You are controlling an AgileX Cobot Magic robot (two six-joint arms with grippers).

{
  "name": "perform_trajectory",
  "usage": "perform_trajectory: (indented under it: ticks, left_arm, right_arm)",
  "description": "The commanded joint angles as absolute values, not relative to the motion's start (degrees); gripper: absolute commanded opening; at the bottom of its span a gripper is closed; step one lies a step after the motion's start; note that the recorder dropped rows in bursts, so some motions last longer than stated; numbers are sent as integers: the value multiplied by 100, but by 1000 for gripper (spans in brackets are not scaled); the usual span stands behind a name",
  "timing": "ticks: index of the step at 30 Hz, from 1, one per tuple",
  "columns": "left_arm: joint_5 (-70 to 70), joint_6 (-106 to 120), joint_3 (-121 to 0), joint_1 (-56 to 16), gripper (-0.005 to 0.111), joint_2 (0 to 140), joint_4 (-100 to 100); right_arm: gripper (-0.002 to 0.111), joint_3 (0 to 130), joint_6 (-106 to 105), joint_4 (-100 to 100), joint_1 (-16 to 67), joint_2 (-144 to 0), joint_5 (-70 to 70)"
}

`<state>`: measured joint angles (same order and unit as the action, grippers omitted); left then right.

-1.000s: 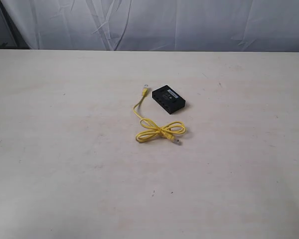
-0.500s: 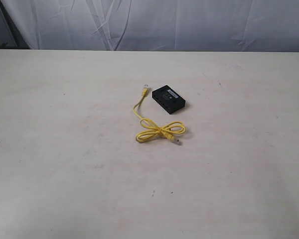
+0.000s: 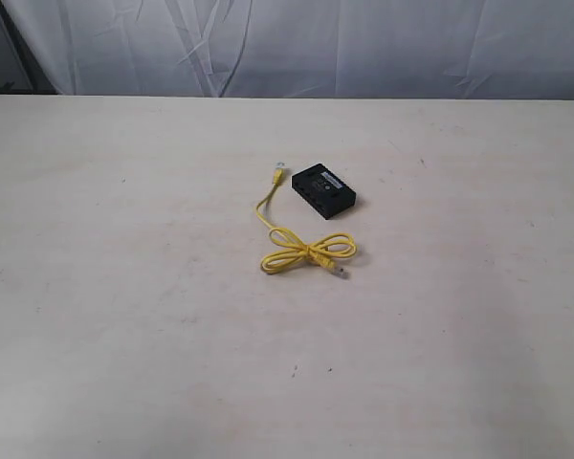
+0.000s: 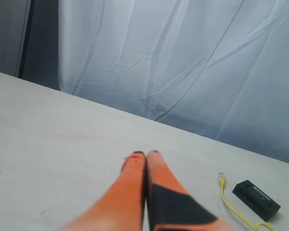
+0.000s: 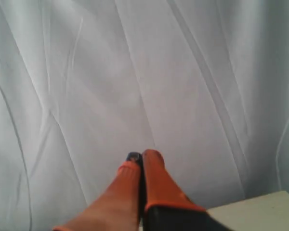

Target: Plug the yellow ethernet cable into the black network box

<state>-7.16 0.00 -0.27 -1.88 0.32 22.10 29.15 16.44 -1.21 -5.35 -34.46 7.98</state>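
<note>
The yellow ethernet cable (image 3: 301,244) lies on the table near its middle, tied in a bow-like loop, one clear plug (image 3: 280,168) just left of the black network box (image 3: 323,190) and the other (image 3: 341,273) at the front of the loop. The box is small and flat with a white label on top. In the left wrist view the box (image 4: 256,199) and the cable (image 4: 233,207) lie off to one side of my left gripper (image 4: 145,155), which is shut and empty above the table. My right gripper (image 5: 142,156) is shut, empty, facing the curtain. Neither gripper shows in the exterior view.
A pale table (image 3: 124,287) fills the exterior view, and a white curtain (image 3: 297,48) hangs behind its far edge. A corner of the table (image 5: 260,211) shows in the right wrist view.
</note>
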Motion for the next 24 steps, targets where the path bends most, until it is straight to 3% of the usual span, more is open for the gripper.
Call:
perform_trajectory:
  ticks: [1, 15, 24]
  left_arm:
    - [-647, 0, 0, -171, 0, 0, 2358]
    - [-493, 0, 0, -171, 0, 0, 2229]
    - [-493, 38, 0, -171, 0, 0, 2197]
  right_arm:
    - [-1, 3749, 1644, -788, -556, -4831, 296]
    - [-1, 6389, 163, -1094, -5, -7917, -2308]
    - [-1, 7971, -1759, 283, 69, -9604, -3990]
